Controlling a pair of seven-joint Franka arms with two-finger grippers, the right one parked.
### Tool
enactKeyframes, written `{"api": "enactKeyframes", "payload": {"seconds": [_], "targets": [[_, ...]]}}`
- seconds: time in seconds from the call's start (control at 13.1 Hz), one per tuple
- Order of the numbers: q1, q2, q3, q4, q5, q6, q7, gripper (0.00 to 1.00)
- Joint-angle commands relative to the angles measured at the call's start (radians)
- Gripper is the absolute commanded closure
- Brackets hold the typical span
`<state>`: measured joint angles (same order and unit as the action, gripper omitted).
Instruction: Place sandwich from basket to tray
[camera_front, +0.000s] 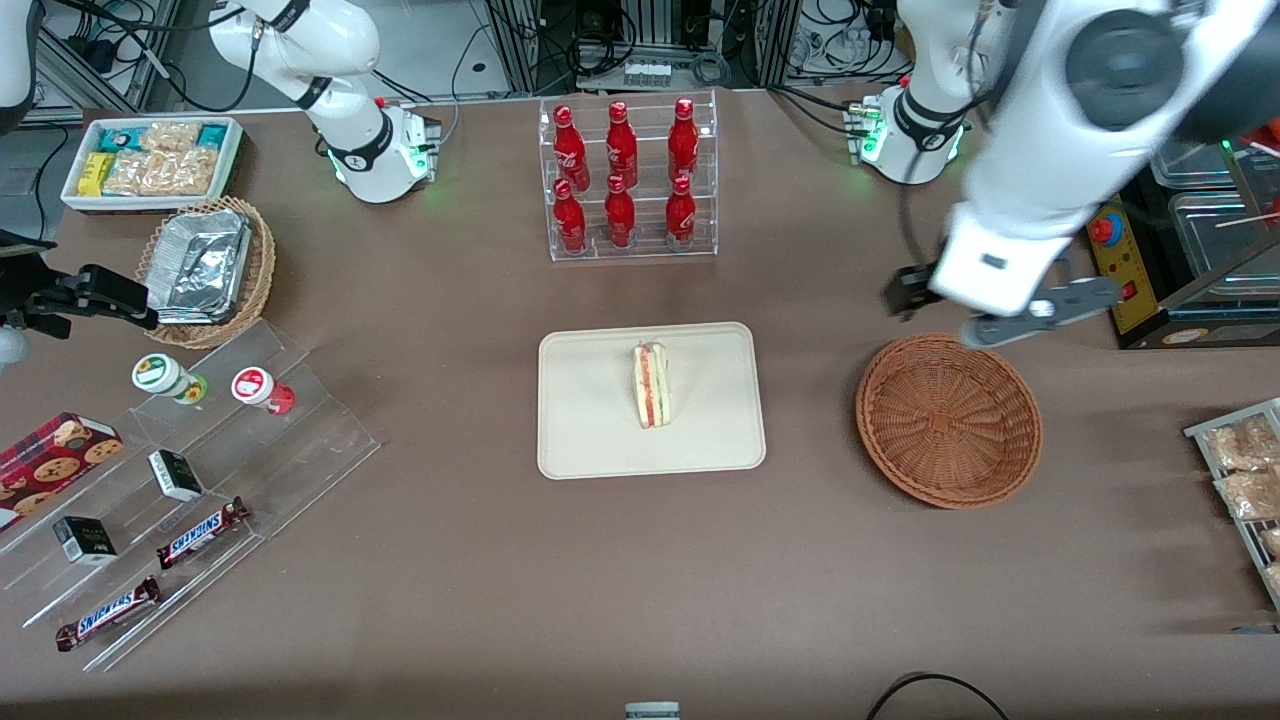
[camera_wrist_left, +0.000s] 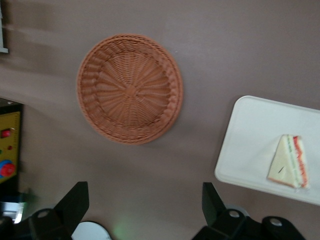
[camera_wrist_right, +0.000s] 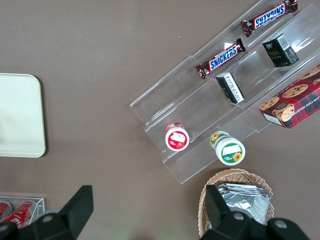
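The sandwich (camera_front: 652, 385) (camera_wrist_left: 290, 161) lies on the cream tray (camera_front: 590, 430) (camera_wrist_left: 250, 150) in the middle of the table, filling stripe showing along its cut edge. The reddish-brown wicker basket (camera_front: 948, 420) (camera_wrist_left: 130, 89) sits beside the tray, toward the working arm's end, with nothing in it. My gripper (camera_front: 1035, 312) (camera_wrist_left: 144, 192) hangs high over the table just farther from the front camera than the basket's rim. It is open, with only bare tabletop between its fingers.
A clear rack of red bottles (camera_front: 628, 180) stands farther back than the tray. Acrylic steps with snacks (camera_front: 190, 480), a tan basket with foil (camera_front: 205, 270) and a white bin (camera_front: 150, 160) lie toward the parked arm's end. A yellow control box (camera_front: 1120, 260) stands near my arm.
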<state>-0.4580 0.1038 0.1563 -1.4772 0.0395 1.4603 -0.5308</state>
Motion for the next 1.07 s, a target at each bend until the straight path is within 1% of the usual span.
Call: {"api": "enactKeyframes", "payload": {"seconds": [0.0, 0.15, 0.31, 0.46, 0.61, 0.76, 0.84, 0.99], "targets": [[0.120, -0.062, -0.011, -0.031, -0.058, -0.060, 0.205, 0.00], [0.182, -0.081, -0.011, -0.038, -0.061, -0.103, 0.364, 0.00], [0.246, -0.114, -0.012, -0.069, -0.070, -0.106, 0.490, 0.00], [0.280, -0.136, -0.018, -0.095, -0.076, -0.104, 0.572, 0.00], [0.314, -0.191, -0.047, -0.155, -0.073, -0.071, 0.577, 0.00], [0.364, -0.246, -0.102, -0.219, -0.064, -0.035, 0.578, 0.00], [0.374, -0.263, -0.115, -0.239, -0.061, -0.031, 0.581, 0.00], [0.374, -0.259, -0.119, -0.227, -0.058, -0.032, 0.581, 0.00]]}}
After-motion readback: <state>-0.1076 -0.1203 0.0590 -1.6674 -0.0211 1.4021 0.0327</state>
